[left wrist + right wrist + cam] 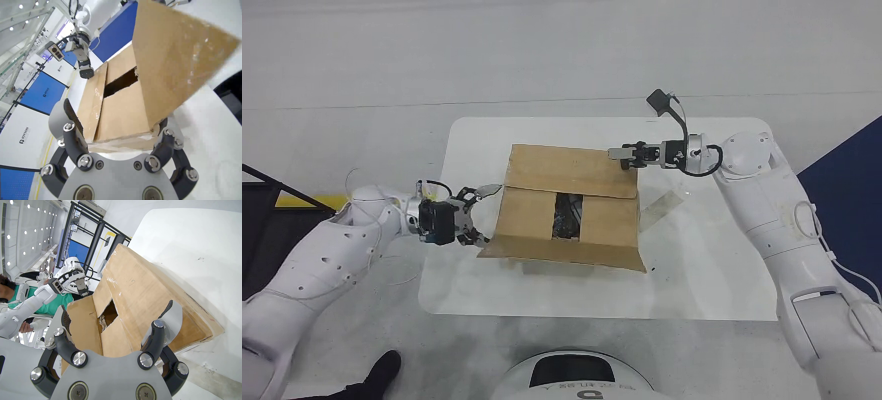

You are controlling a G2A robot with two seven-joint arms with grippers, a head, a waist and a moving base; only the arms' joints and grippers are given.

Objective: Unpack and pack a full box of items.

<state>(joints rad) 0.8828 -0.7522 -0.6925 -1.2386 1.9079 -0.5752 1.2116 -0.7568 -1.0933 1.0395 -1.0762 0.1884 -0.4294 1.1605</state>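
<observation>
- A brown cardboard box is seen lying at the middle of the white table, with one arm set at each of its ends.
- The left claw is held spread wide at the box's left end. In the left wrist view its two fingers are placed either side of that end; whether the cardboard is touched cannot be told.
- The right claw is placed at the box's far right corner. In the right wrist view it is opened wide over the top flaps, and nothing is gripped.
- The top is only partly closed: a dark gap is left between the flaps in the middle, and something dark and shiny can be made out inside it.
- The long flap on the robot's side is tilted up and outward. In the left wrist view the tip of one finger of the left claw is hidden behind its corner.
- A pale strip is seen on the table just beside the box's right end.
- Blue panels on black frames are ranged in the room beyond the table.
</observation>
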